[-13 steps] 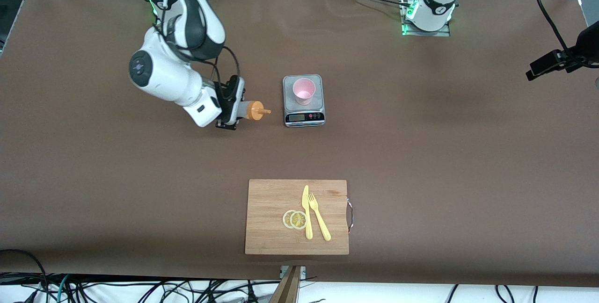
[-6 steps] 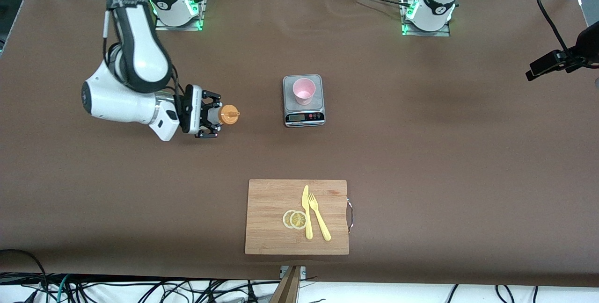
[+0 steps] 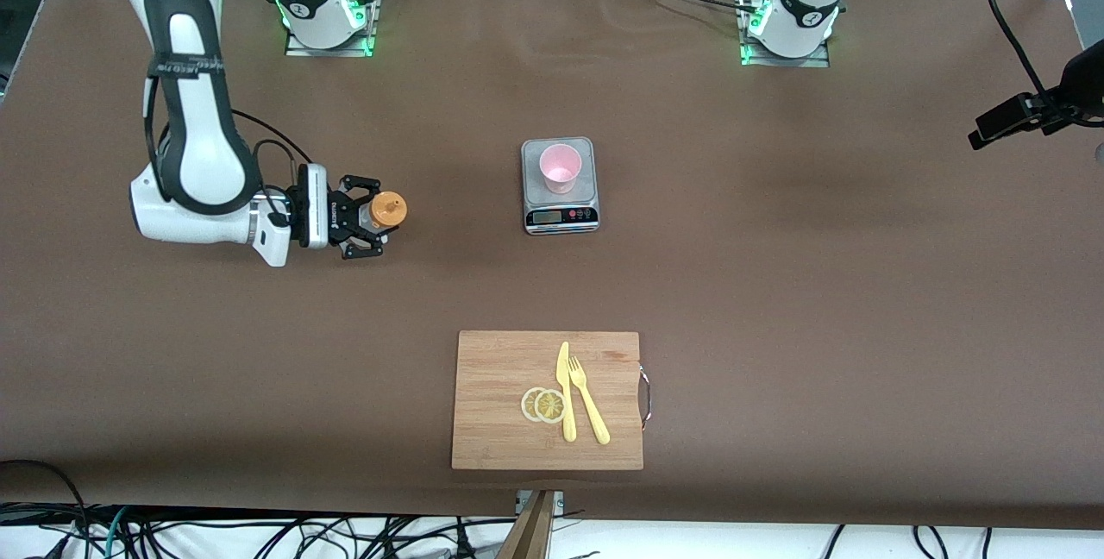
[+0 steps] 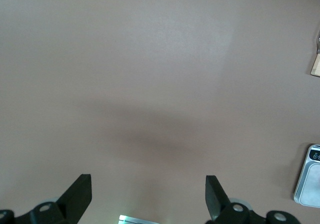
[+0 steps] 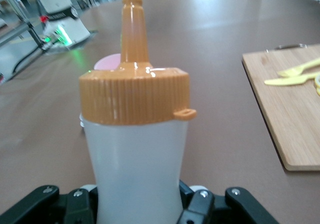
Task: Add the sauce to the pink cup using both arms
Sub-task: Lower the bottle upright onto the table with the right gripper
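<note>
The right gripper (image 3: 369, 216) held the sauce bottle (image 5: 135, 149) upright between its jaws, clamped low on the translucent body, with the pink cup (image 3: 561, 168) on the kitchen scale (image 3: 560, 186) well apart from them. That thin plastic looked light, soft and squeezable, so a hold on the body beneath the orange cap (image 5: 134, 94) probably suited it best. The left gripper (image 4: 148, 196) waited over bare desk (image 4: 150, 74), jaws wide and empty.

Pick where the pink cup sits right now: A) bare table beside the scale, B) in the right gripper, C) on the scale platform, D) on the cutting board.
C: the pink cup stands upright on the platform of the scale, while the right gripper holds the sauce bottle toward the right arm's end of the table, apart from the scale.
</note>
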Robot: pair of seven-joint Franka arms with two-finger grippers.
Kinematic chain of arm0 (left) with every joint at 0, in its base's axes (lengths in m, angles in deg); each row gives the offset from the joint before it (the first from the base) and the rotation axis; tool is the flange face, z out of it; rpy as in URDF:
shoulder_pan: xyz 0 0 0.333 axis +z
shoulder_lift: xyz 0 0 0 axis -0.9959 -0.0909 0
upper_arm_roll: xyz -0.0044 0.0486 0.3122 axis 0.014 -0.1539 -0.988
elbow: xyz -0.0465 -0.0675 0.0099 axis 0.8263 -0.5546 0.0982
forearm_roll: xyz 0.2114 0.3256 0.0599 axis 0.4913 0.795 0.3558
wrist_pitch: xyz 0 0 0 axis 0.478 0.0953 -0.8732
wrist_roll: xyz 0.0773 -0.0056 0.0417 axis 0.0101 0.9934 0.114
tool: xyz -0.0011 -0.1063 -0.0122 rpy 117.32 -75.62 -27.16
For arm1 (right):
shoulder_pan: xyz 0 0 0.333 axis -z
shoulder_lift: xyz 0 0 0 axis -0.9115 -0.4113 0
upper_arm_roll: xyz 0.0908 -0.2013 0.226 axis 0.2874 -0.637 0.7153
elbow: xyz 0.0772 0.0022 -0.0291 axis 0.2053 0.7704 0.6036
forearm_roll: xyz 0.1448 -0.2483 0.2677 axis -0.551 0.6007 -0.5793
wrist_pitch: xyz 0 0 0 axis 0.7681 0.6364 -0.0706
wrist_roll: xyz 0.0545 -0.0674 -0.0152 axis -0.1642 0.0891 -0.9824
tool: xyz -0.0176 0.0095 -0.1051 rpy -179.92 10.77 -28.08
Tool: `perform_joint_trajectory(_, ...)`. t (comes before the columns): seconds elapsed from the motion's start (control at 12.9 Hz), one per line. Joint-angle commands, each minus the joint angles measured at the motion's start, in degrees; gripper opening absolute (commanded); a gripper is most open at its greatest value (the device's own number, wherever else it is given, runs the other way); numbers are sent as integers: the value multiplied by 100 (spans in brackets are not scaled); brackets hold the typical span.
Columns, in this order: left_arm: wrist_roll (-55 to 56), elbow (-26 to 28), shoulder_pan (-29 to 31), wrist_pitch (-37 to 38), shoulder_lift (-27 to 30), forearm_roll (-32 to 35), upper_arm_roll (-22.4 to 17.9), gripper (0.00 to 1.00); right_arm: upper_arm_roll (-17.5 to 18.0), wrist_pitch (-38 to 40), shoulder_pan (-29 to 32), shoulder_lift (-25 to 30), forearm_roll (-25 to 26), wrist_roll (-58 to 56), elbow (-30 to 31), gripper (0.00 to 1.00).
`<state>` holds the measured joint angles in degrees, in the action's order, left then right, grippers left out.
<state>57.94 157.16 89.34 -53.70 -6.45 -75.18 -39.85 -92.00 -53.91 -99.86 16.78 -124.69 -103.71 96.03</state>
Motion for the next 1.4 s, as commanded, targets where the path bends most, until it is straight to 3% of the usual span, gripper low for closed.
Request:
perform_joint_trajectory(0.0,-135,-96,63,57,-51,-40,42,100,44,682,364,-276,-451,-768,-10,0)
perform_joint_trajectory(0.62,-135,-96,63,57,-60,-40,42,100,62,2009,892,-1182,-1217,-2518,-62,0)
perform_joint_trajectory(1.32,-135,-104,63,57,-51,-40,42,100,88,2890,1771,-2026,-1007,-3486,-791,0)
